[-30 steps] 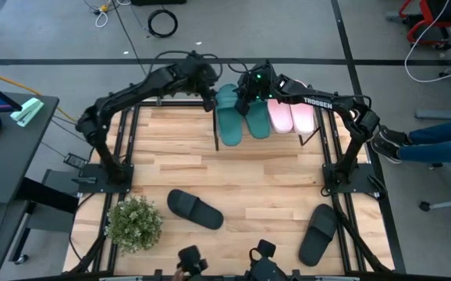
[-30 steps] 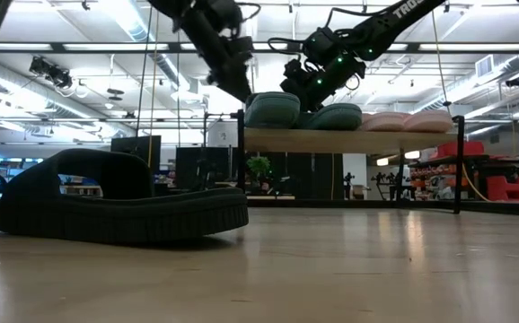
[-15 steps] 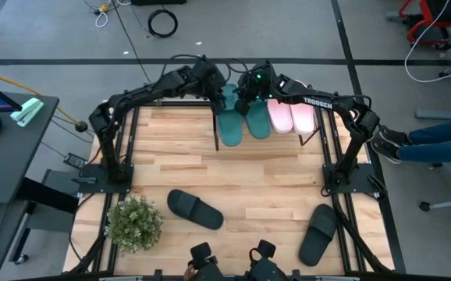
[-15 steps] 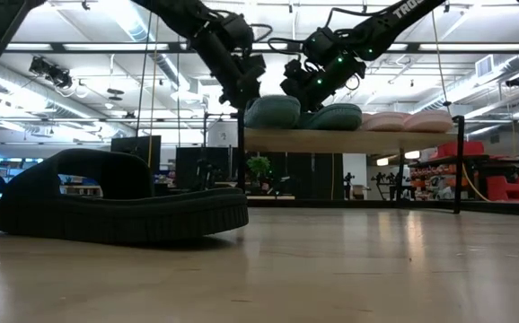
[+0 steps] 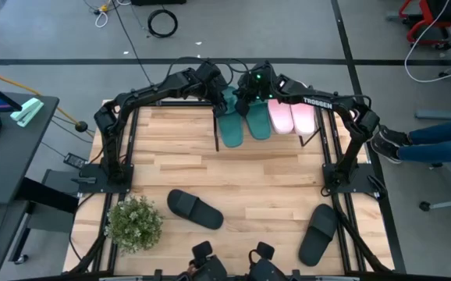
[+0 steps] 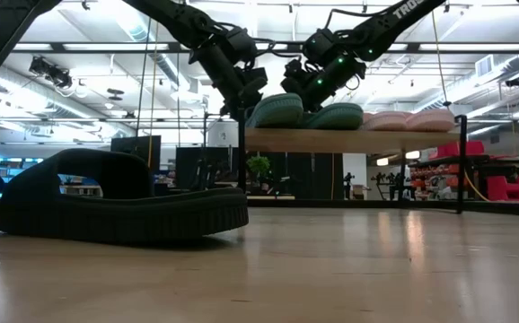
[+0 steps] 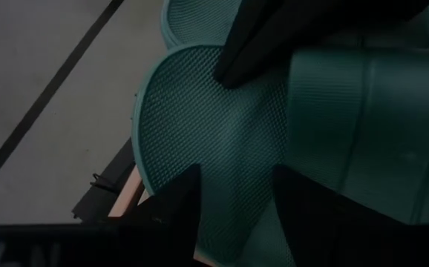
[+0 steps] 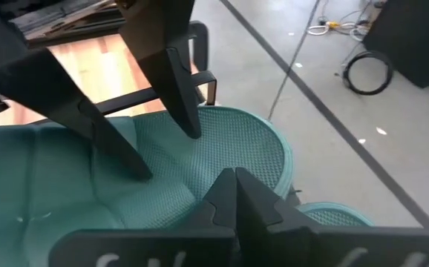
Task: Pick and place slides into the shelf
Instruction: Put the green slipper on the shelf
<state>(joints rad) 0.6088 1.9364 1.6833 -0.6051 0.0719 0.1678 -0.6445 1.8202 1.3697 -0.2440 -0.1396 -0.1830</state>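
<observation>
Two teal slides (image 5: 230, 125) (image 5: 257, 119) and two pale pink slides (image 5: 280, 115) (image 5: 303, 117) lie side by side on the shelf (image 6: 349, 140) at the table's far edge. Two black slides (image 5: 195, 208) (image 5: 319, 232) lie soles down on the tabletop near the front. My left gripper (image 5: 222, 92) is open above the heel end of the left teal slide (image 7: 200, 126). My right gripper (image 5: 246, 92) is shut and meets the same heel from the other side. My left gripper comes down slanting from the far left, and its open fingers (image 8: 177, 89) reach the ribbed heel footbed (image 8: 200, 159) of the left teal slide; the slide lies on the shelf top. My right gripper sets its shut fingertips (image 7: 226, 70) on the same heel footbed (image 7: 192, 104), slanting down from the far right.
A small potted plant (image 5: 136, 222) stands at the table's near left corner. The shelf's thin black wire legs (image 6: 241, 161) stand on the far part of the table. Bare wood lies between the shelf and the black slides. A person's legs (image 5: 436, 140) show beyond the right edge.
My left gripper has moved right and down toward the left teal slide, closing in beside my right gripper at its heel end. My right gripper has kept its place.
</observation>
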